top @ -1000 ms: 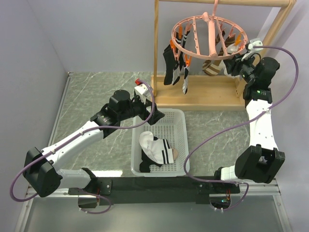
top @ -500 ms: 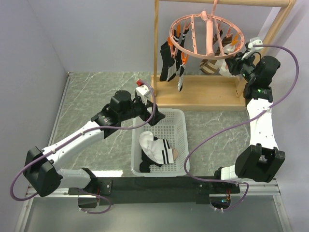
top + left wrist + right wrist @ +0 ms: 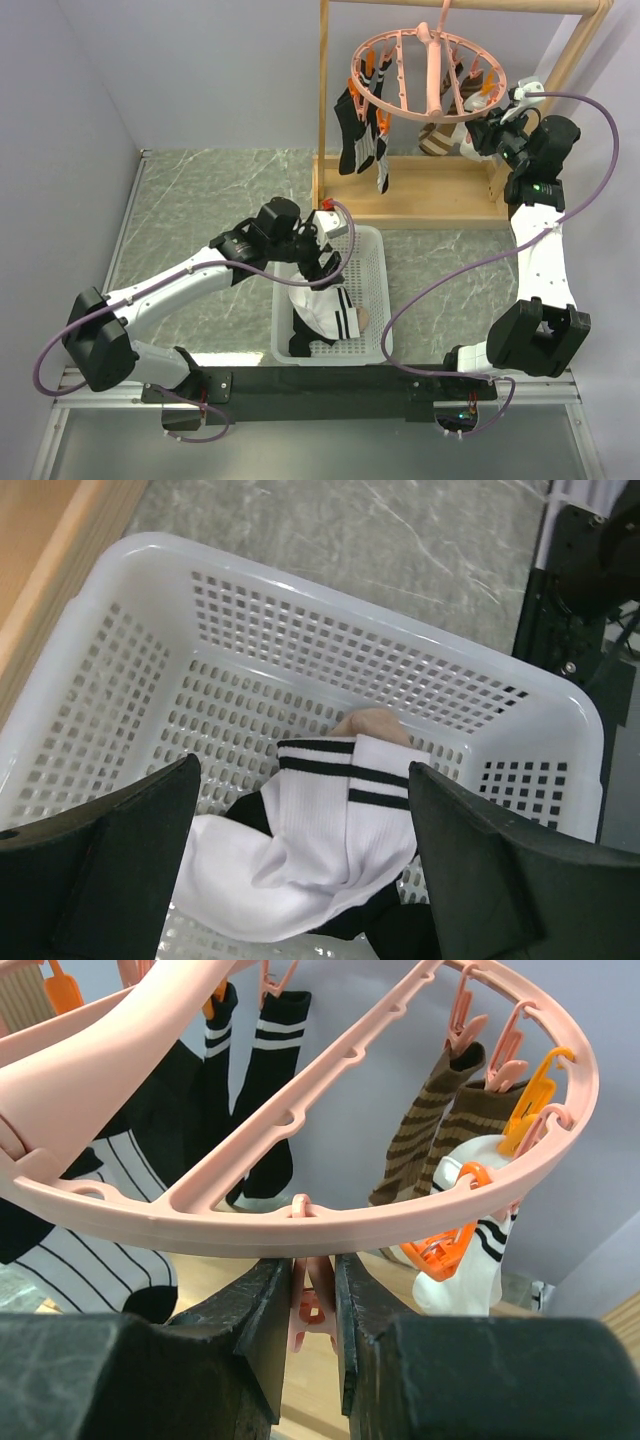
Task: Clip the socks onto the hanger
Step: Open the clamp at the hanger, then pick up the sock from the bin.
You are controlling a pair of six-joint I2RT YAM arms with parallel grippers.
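White socks with black stripe bands lie on a dark sock in the white basket. My left gripper is open just above them; in the left wrist view its fingers straddle the socks without touching. The pink ring hanger hangs from the wooden rack with black and striped socks clipped at its left and brown and white ones at its right. My right gripper is at the ring's right rim. In the right wrist view it is shut on a pink clip under the rim.
The light wooden rack stands at the back on its base. The basket's walls are below the left gripper. An orange clip holding a white sock hangs just right of the held clip. Grey walls close the left and back.
My left arm has swung right and down over the basket, its gripper now above the socks. The hanger and its socks swayed slightly. The right gripper stayed at the rim.
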